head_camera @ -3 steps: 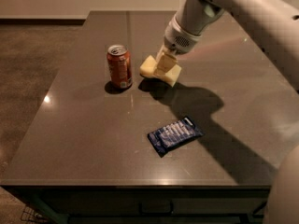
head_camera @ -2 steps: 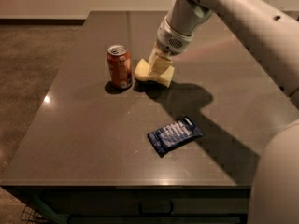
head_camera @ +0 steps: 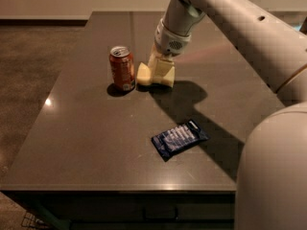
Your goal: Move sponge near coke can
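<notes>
The coke can [head_camera: 122, 67] stands upright on the dark table [head_camera: 86, 138], left of centre. The pale yellow sponge [head_camera: 143, 75] sits low at the table surface just right of the can, a small gap from it. My gripper [head_camera: 159, 78] comes down from the upper right and is opening at the sponge. Its cream fingers [head_camera: 164, 72] cover the sponge's right part.
A flat dark-blue foil packet [head_camera: 180, 138] lies on the table nearer the front edge, right of centre. My arm [head_camera: 230, 18] spans the upper right and its large body [head_camera: 273, 176] fills the lower right corner. Floor lies to the left of the table.
My gripper has carried the sponge leftward toward the can. The gap between sponge and can has shrunk. The can and the foil packet have not moved.
</notes>
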`<control>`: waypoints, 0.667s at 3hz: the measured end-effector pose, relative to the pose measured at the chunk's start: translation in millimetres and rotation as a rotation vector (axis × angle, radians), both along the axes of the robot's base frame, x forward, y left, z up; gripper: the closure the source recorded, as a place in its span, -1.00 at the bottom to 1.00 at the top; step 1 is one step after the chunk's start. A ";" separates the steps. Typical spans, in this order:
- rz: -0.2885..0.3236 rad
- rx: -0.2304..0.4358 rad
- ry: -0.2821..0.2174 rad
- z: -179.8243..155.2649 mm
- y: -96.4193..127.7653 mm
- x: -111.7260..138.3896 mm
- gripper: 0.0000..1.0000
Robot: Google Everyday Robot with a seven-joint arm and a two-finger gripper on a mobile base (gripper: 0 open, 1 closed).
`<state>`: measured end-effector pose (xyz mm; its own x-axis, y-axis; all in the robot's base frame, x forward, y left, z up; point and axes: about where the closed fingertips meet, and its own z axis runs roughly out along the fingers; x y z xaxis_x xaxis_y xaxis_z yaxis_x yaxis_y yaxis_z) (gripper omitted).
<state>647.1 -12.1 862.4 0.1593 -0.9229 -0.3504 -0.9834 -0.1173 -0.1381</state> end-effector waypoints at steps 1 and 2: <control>0.002 0.002 -0.001 -1.9 1.9 0.9 -0.25; 0.004 0.004 0.000 -4.2 3.7 2.0 -0.73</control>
